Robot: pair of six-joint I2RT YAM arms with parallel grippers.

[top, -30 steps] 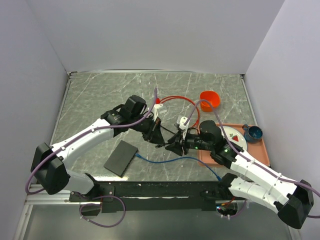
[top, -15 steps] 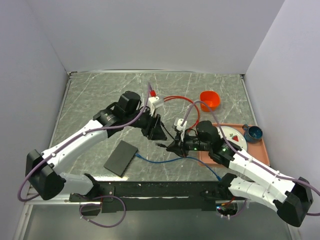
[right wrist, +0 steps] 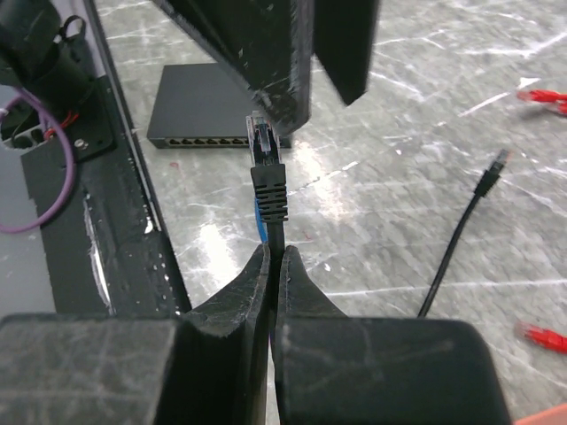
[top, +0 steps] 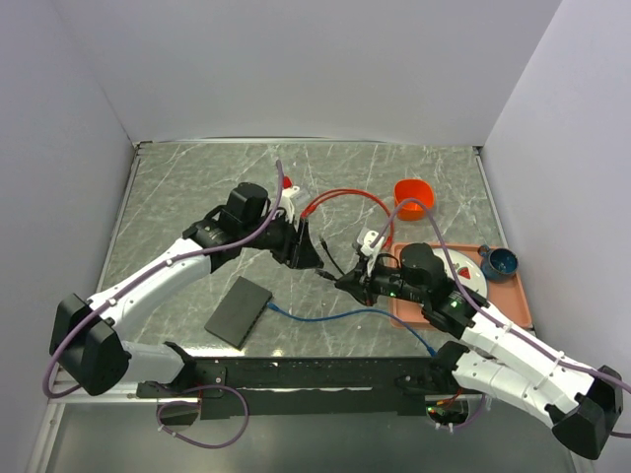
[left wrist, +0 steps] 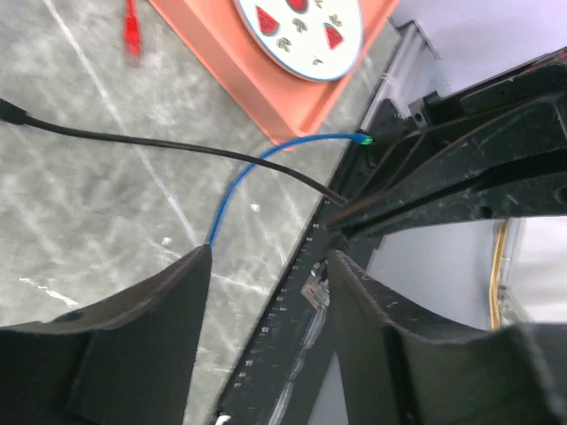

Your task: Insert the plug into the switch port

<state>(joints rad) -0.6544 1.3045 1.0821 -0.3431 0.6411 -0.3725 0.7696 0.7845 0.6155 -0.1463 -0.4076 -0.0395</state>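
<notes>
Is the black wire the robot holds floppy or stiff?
Probably floppy: the black cable trails from the right gripper in a loose curve. The short bit above the gripper stands straight, so near the plug it is likely stiff enough to aim. It looks thin, so probably light.

My left gripper (right wrist: 317, 97) hangs just in front of the plug (right wrist: 266, 142), blocking my straight line to the switch (right wrist: 208, 102). Below it only the blue cable (top: 325, 317) crosses the open table (top: 177, 197).
</notes>
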